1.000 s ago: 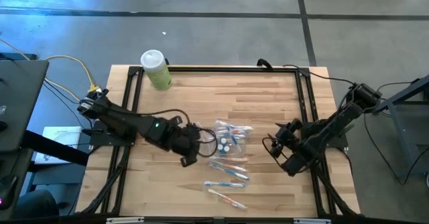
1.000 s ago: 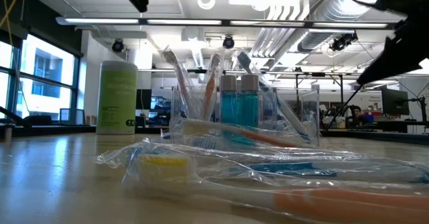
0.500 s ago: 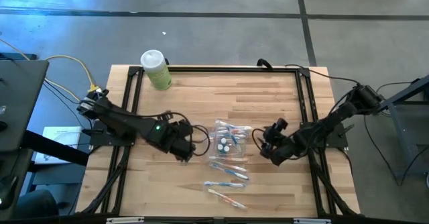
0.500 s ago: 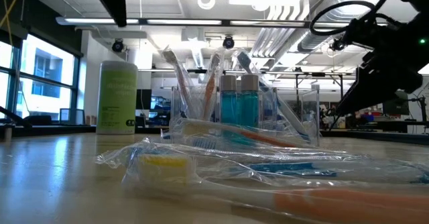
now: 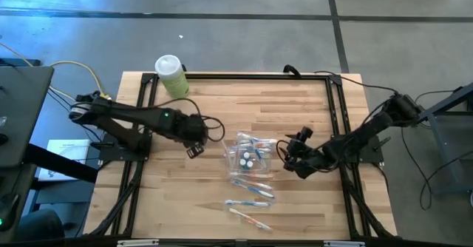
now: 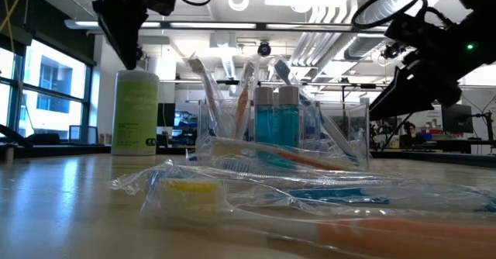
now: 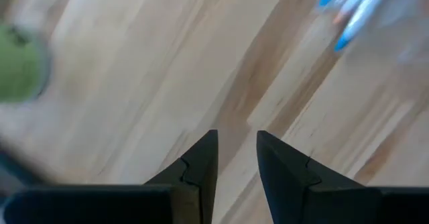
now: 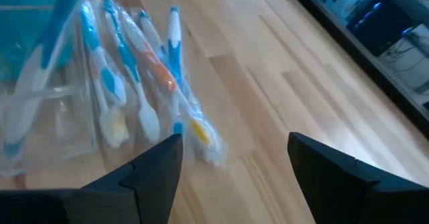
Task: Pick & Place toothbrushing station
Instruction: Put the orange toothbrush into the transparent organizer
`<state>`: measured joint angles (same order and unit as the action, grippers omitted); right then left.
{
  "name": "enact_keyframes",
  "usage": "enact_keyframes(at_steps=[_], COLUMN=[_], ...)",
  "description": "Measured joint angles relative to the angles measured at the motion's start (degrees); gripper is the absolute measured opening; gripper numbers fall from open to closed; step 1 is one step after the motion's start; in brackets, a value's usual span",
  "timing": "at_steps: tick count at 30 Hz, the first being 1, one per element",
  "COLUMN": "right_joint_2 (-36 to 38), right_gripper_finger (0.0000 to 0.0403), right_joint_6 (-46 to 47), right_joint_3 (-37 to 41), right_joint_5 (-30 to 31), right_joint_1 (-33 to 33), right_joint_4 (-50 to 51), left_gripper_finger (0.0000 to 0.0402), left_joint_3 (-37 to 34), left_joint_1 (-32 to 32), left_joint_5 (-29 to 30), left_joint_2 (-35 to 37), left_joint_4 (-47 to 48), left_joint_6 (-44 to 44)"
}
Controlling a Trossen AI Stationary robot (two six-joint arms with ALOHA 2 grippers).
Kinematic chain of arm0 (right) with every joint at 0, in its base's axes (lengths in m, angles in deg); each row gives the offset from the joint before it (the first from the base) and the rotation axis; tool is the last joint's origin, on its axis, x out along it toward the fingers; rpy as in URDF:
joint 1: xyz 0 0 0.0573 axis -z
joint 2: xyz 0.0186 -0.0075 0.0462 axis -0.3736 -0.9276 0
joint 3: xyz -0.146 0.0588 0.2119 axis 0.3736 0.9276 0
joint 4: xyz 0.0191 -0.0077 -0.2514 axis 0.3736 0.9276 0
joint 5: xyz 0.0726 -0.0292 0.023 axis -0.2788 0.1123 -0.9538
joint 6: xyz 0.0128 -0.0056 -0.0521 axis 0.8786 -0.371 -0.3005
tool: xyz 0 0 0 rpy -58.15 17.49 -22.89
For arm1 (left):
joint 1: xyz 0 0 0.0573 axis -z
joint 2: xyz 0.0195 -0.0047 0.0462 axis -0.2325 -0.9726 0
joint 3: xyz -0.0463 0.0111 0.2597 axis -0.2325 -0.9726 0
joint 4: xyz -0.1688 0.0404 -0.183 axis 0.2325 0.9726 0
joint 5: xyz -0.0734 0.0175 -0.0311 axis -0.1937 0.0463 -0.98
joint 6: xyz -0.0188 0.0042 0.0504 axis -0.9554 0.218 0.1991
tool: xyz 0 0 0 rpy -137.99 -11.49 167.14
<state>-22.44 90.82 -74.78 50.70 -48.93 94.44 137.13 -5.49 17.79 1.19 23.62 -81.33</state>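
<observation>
The left gripper [image 5: 194, 149] has pulled back from the pile toward its own side of the table, while the right gripper [image 5: 290, 149] has swung in from the table's edge and now sits just beside the clear holder [image 5: 248, 157]. Right jaws stand wide with nothing between them; left jaws are narrow and empty over bare wood.

The holder stands mid-table with white-capped tubes [image 5: 246, 158] inside it, and wrapped toothbrushes [image 8: 144, 83] are fanned out below the right fingers.

The risk, I'd say, is the crinkly wrapping: a close could catch only film and drag the bundle, or nudge the light holder over.

The green bottle [image 5: 173, 76] stands at the far edge, well clear. More loose toothbrushes [image 5: 247, 202] lie toward the near edge.
</observation>
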Motion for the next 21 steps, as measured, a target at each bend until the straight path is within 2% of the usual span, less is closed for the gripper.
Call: enact_keyframes(at_steps=[4,9,17,21], right_joint_2=[0.0,-0.02,-0.04,-0.04], right_gripper_finger=[0.0263,0.0263,0.0263,0.0263], right_joint_6=[-1.74,-2.36,-12.07,-18.08], right_joint_3=[0.0,1.44,7.2,8.53], right_joint_5=[-6.43,-10.89,-11.97,-14.95], right_joint_1=[2.47,4.51,9.18,10.59], right_joint_4=[-0.95,-1.88,-13.63,-19.39], left_gripper_finger=[0.0097,0.0097,0.0097,0.0097], left_joint_3=[-6.63,-14.98,-27.96,-34.25], left_joint_1=[-1.51,-1.3,2.12,6.41], left_joint_5=[-0.12,-2.1,-3.81,-3.81], left_joint_2=[5.08,10.09,14.88,14.9], left_joint_4=[-11.19,-20.95,-35.56,-49.79], left_joint_6=[6.52,11.41,8.78,7.82])
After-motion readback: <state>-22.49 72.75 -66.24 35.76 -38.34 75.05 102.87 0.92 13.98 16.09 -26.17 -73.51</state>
